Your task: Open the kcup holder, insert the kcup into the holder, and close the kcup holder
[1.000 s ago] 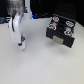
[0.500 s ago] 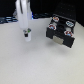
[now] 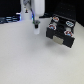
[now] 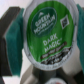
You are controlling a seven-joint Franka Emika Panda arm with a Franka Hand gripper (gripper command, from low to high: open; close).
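Note:
In the exterior view my gripper [image 3: 35, 27] hangs above the white table, shut on the kcup [image 3: 36, 32], a small white pod held clear of the surface. In the wrist view the kcup [image 4: 49, 31] fills the frame, its green top turned to the camera, with teal finger pads [image 4: 12, 36] pressing on both sides. The kcup holder [image 3: 62, 31], a black box with pale handles on its fronts, stands to the exterior view's right of the gripper, a short gap away. I cannot tell whether a drawer is pulled out.
Pods with white-and-reddish lids [image 3: 68, 23] sit in the round slots on top of the holder. The white table [image 3: 30, 62] stretches toward the front. Dark clutter and a blue object [image 3: 10, 19] line the back edge behind the arm.
The gripper has carried the kcup toward the exterior view's right, closer to the kcup holder. The holder has not moved.

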